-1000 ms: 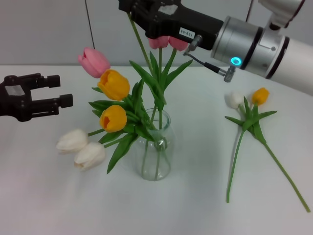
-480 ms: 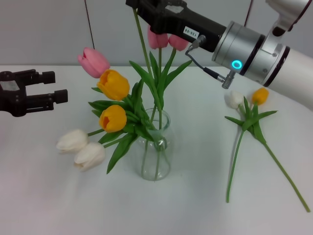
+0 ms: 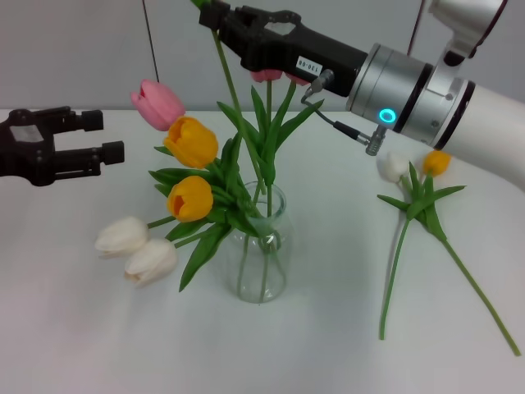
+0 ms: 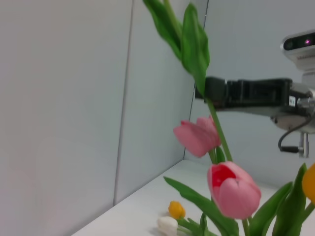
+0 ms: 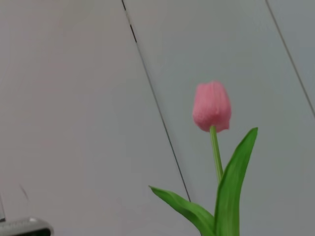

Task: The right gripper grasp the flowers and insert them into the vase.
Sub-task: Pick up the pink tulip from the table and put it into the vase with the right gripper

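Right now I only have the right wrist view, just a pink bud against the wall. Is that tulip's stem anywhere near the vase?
Observer: Yes. In the head view the right gripper grips the held tulip high on its stem, which slants down to the neck of the vase.
Operator: Is the vase otherwise empty?
Observer: No. A bunch of tulips, pink, orange and white, already stands in it, leaning mostly to the robot's left.
Operator: Where's the other arm?
Observer: The left gripper is open, off to the vase's left, apart from the flowers.
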{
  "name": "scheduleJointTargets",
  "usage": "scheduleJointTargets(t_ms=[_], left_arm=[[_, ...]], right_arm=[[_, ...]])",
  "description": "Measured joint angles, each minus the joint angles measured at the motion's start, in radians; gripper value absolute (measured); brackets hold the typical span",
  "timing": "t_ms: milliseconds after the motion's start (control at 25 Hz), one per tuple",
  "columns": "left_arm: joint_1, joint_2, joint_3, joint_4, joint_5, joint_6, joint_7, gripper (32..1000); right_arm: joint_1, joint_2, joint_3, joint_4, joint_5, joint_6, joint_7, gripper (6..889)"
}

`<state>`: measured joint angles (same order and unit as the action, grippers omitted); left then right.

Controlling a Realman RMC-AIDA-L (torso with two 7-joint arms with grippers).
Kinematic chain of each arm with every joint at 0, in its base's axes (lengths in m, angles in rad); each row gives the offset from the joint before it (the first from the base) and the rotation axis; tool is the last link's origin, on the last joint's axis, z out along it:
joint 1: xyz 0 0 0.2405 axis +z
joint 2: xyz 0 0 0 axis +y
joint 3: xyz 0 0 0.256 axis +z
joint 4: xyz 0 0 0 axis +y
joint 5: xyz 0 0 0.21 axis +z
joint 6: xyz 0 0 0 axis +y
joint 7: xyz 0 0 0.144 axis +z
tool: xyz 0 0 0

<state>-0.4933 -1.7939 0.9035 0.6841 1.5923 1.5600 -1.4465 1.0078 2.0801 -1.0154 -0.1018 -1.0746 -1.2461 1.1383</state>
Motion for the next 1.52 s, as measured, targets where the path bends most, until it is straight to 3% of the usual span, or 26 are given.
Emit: scheduleJointTargets(t_ms=[320, 600, 720, 880, 1080, 1520], left_arm=[[-0.035, -0.0032, 0.001, 0.000, 0.004, -0.002, -0.008, 773], [-0.035, 0.0001, 0.001, 0.000, 0.003, -0.011, -0.018, 774], [-0.035, 0.0068, 0.000, 0.000, 0.003, -0.014, -0.027, 774], [-0.030, 0.0263, -0.001, 0.000, 0.006, -0.021, -0.049, 774], [-0.014, 0.0407, -0.001, 0.000, 0.003, -0.028, -0.060, 774], [-0.003, 0.0451, -0.003, -0.003, 0.000, -0.038, -0.061, 774]], right_arm=[[0.000, 0.000, -0.025, 0.012, 0.000, 0.007, -0.051, 58], [0.003, 0.000, -0.026, 0.017, 0.001, 0.025, -0.081, 58], [0.003, 0.000, -0.027, 0.018, 0.001, 0.025, -0.078, 58], [0.003, 0.000, -0.028, 0.034, 0.001, 0.019, -0.073, 58], [-0.007, 0.000, -0.028, 0.053, 0.000, 0.014, -0.087, 58], [-0.015, 0.000, -0.028, 0.079, -0.040, 0.014, -0.108, 55]])
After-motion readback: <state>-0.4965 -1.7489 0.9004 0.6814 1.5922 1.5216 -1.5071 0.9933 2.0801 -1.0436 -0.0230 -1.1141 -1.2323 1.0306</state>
